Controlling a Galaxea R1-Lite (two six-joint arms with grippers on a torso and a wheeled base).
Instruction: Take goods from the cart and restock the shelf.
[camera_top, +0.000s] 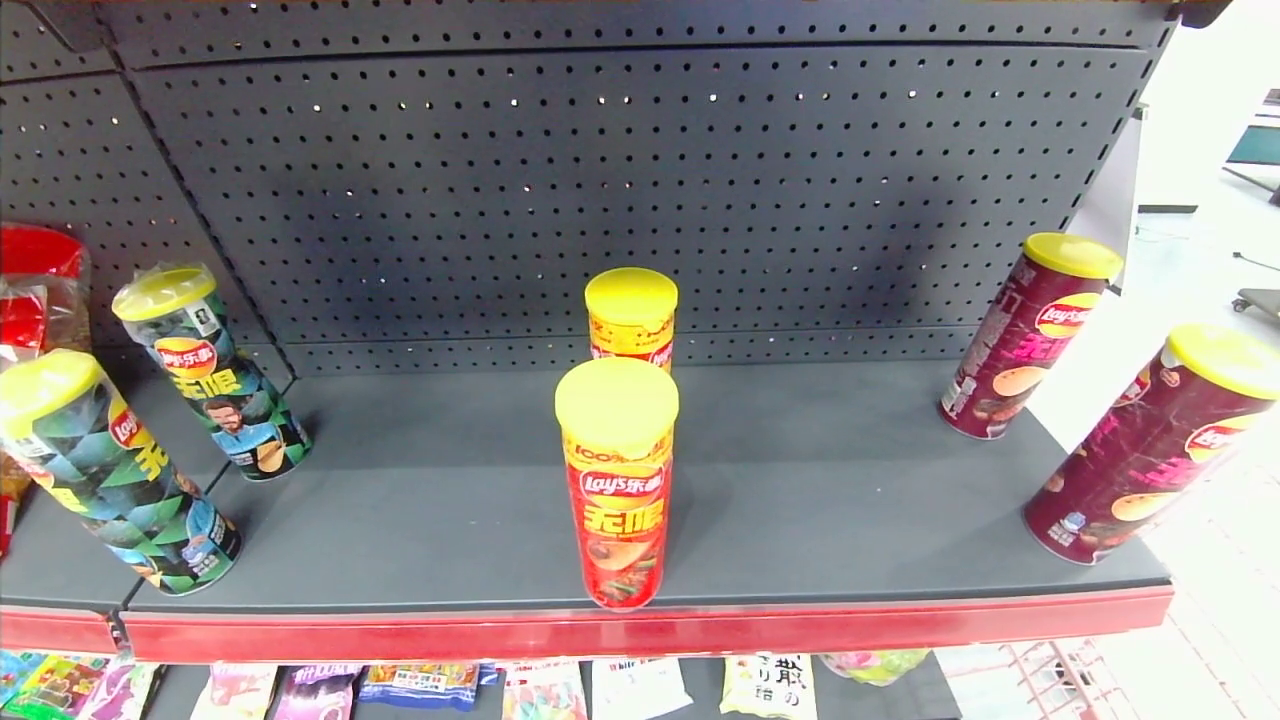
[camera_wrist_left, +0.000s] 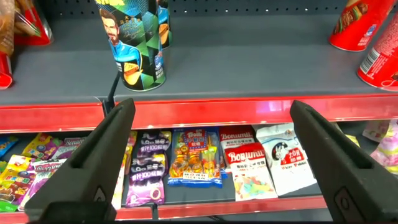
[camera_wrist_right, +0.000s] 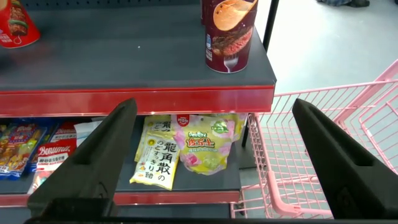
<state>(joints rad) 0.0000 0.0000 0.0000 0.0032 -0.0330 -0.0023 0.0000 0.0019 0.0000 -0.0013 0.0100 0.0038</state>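
L gripper (camera_wrist_left: 212, 109) & R gripper (camera_wrist_right: 214, 106): both wide open, empty

Each faces the red front lip of the shelf (camera_top: 800, 480), fingers spread, nothing btwn them. L gripper is before the shelf's left part, facing the front green-blue can (camera_top: 110, 470); a 2nd green-blue can (camera_top: 210, 370) stands behind that one. R gripper is at the shelf's right end, facing the front maroon can (camera_top: 1150, 445), w/ the pink wire cart (camera_wrist_right: 323, 155) just beside the shelf end. Another maroon can (camera_top: 1030, 335) stands further back. Mid-shelf are two red cans, one at front (camera_top: 617, 480), one behind it (camera_top: 631, 315). All six have yellow lids. Tier below holds snack bags (camera_wrist_left: 196, 158).
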